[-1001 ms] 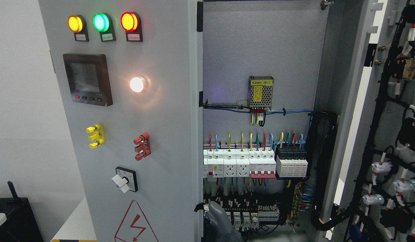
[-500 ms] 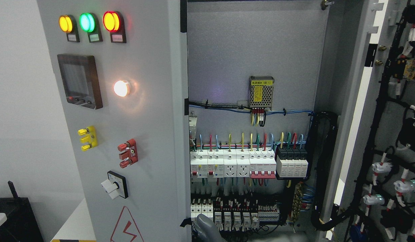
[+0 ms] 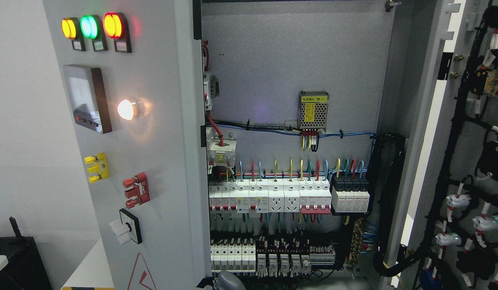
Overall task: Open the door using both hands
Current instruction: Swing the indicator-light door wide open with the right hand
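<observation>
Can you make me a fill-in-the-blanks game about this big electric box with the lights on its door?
1. The left door has three round lights at the top: yellow, ____ and red.
2. The warning triangle near the bottom of that door is coloured ____.
3. The small mesh box inside the cabinet carries a ____ label.
4. The grey hand peeks in at the ____ edge of the picture.

Missing words: green; red; yellow; bottom

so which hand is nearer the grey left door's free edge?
One grey hand shows at the bottom, beside the grey metal door edge; it is my right hand, other hand out of view.
</observation>
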Robot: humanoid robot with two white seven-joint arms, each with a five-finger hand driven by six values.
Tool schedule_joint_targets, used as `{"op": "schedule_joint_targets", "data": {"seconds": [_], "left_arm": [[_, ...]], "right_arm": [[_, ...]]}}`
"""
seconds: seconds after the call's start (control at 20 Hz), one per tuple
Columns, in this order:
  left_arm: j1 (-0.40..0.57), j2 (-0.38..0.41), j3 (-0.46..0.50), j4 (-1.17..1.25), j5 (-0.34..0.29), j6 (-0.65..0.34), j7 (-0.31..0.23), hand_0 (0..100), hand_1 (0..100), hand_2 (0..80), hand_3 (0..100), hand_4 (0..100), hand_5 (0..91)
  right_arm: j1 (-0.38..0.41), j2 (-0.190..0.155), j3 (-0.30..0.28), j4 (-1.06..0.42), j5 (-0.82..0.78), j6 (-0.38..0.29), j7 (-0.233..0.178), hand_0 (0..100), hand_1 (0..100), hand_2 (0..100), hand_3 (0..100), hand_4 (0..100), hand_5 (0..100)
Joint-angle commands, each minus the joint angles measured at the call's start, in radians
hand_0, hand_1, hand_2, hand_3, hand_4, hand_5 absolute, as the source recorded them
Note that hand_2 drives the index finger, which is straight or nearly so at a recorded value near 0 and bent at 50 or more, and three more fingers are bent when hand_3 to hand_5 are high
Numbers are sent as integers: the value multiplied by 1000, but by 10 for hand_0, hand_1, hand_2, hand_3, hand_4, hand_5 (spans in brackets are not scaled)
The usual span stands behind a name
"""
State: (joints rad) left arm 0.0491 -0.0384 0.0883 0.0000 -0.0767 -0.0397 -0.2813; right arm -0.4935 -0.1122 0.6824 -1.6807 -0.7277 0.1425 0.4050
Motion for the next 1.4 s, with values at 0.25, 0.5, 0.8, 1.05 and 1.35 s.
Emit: {"op": "schedule_joint_targets", "data": {"seconds": [0.25, 0.5, 0.8, 1.05, 1.35], "left_arm": [[0, 0, -1, -3, 0, 0, 4, 0, 0, 0, 0, 33, 0], [0, 0, -1, -3, 0, 1, 4, 0, 0, 0, 0, 32, 0], [0, 0, 1, -3, 0, 0, 4, 0, 0, 0, 0, 32, 0], [0, 0, 1, -3, 0, 0, 5, 0, 0, 0, 0, 32, 0], [0, 0, -1, -3, 0, 0, 5, 0, 0, 0, 0, 31, 0]], "right_arm": [[18, 39, 100, -71, 1, -3, -2, 0, 0, 0, 0, 0, 0], [35, 58, 117, -83, 2, -1, -3, 0, 0, 0, 0, 0, 0], [41, 60, 152, -82, 22, 2, -14, 0, 0, 0, 0, 0, 0], [41, 69, 187, -74, 99, 3, -14, 0, 0, 0, 0, 0, 0], [41, 104, 196, -56, 186, 9, -15, 0, 0, 0, 0, 0, 0]]}}
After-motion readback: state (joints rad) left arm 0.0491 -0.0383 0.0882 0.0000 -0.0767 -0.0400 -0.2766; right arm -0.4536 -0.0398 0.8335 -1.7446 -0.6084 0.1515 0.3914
